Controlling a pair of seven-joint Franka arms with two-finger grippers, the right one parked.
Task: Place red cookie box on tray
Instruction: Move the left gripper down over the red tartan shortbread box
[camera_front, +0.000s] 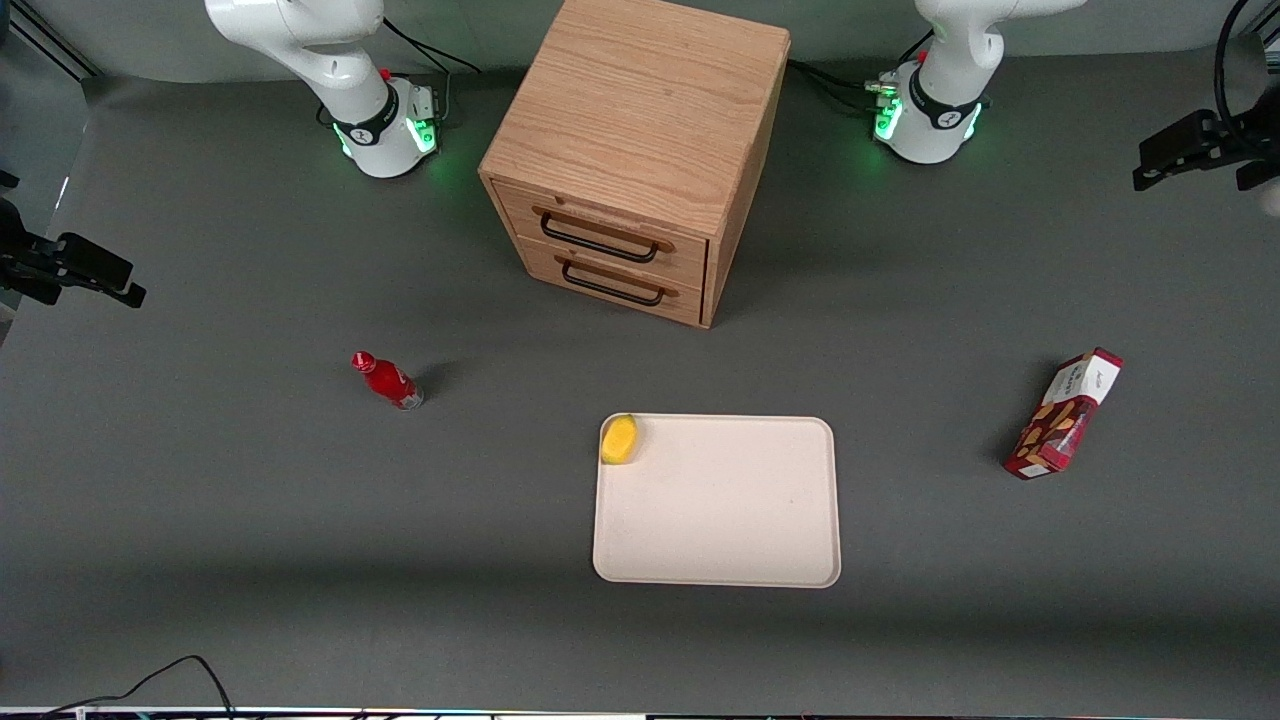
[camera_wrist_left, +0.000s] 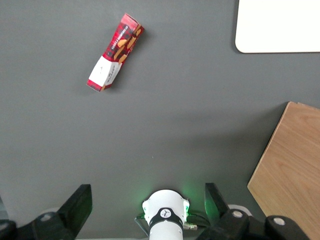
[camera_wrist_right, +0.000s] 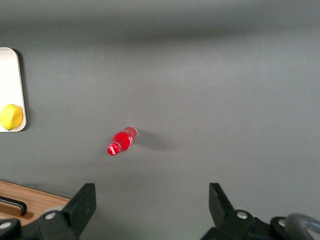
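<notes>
The red cookie box (camera_front: 1063, 413) rests on the grey table toward the working arm's end, well apart from the tray, with its white end panel pointing away from the front camera. It also shows in the left wrist view (camera_wrist_left: 115, 52). The cream-white tray (camera_front: 740, 510) lies flat near the table's middle, nearer the front camera than the cabinet; a corner of it shows in the left wrist view (camera_wrist_left: 280, 25). My left gripper (camera_front: 1170, 155) (camera_wrist_left: 147, 192) hangs high above the table, farther from the front camera than the box, open and empty.
A yellow lemon-like object (camera_front: 619, 439) sits in a tray corner. A small red bottle (camera_front: 388, 380) lies toward the parked arm's end. The wooden drawer cabinet (camera_front: 640, 150) stands between the arm bases, both drawers shut.
</notes>
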